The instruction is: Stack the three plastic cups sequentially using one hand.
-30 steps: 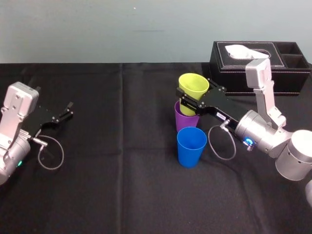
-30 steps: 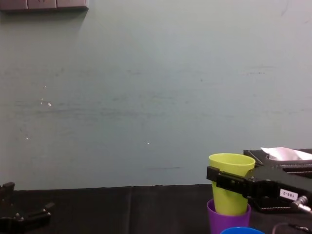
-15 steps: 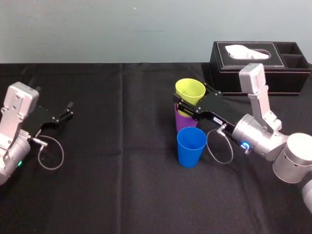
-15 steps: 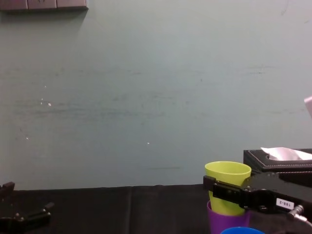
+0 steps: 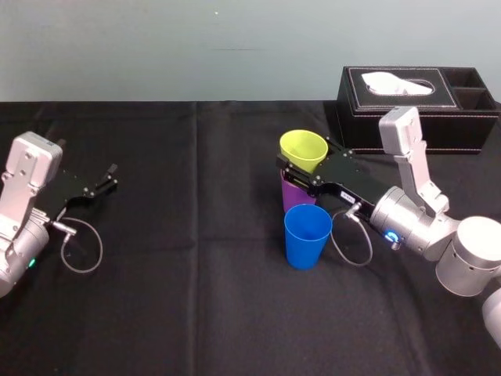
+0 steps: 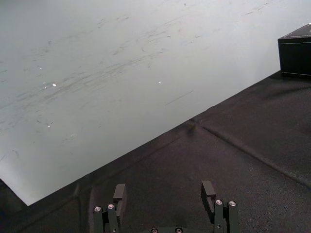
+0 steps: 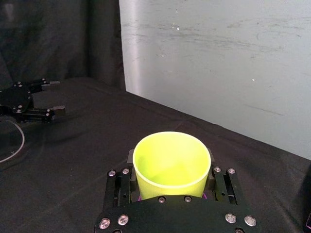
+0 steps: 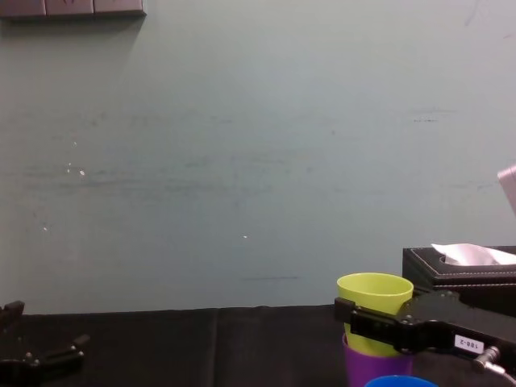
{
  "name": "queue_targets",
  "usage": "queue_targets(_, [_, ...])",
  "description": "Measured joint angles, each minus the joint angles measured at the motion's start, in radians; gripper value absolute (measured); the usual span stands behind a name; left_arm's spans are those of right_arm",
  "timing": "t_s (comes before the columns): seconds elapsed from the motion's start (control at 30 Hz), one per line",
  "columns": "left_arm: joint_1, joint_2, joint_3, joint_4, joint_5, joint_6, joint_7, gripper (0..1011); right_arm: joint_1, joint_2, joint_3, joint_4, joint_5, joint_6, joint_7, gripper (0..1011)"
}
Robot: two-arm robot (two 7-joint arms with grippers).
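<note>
R tool (image 5: 305, 162) clamped on yellow-green cup (image 5: 304, 147), upright, mouth up, long axis near-vertical, base nested in purple cup (image 5: 296, 196) mid-surface (image 5: 196, 298); blue cup (image 5: 307, 235) upright just in front; L tool (image 5: 106, 178) parked left, fingers apart.

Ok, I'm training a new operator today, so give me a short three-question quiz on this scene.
1. True or false: the yellow-green cup stands alone, touching no other cup.
2. Which gripper holds the yellow-green cup? A) left B) right C) neither
3. Which colour cup stands alone, nearest the robot?
Key: 1 false, it sits in the purple cup. 2 B, the right gripper; the left gripper is parked open at the left. 3 the blue cup.
</note>
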Motion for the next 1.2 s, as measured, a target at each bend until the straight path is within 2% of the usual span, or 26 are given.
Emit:
queue_targets(0.17, [0.0,0.0,0.0,0.0,0.0,0.0,0.0,1011,0.0,0.0,0.0,0.0,0.0,0.0,-0.001,747])
queue_targets(0.5, [0.0,0.0,0.0,0.0,0.0,0.0,0.0,1011,-0.001,0.001,0.001,-0.001,0.0,0.001,-0.002,1000])
queue_targets(0.73, [0.0,0.0,0.0,0.0,0.0,0.0,0.0,1011,-0.014,0.005,0.015,-0.025,0.01,-0.004,-0.004,1002])
queue_targets(1.0, [0.0,0.0,0.0,0.0,0.0,0.0,0.0,1011,-0.087,0.048,0.064,-0.141,0.025,-0.005,-0.036,1002])
queue_targets(1.1, [0.0,0.0,0.0,0.0,0.0,0.0,0.0,1011,-0.147,0.082,0.093,-0.211,0.036,-0.002,-0.048,1002])
queue_targets(1.13, [0.0,0.0,0.0,0.0,0.0,0.0,0.0,1011,-0.147,0.082,0.093,-0.211,0.036,-0.002,-0.048,1002])
queue_targets(1.2, [0.0,0.0,0.0,0.0,0.0,0.0,0.0,1011,-0.201,0.114,0.12,-0.261,0.042,0.005,-0.06,1002])
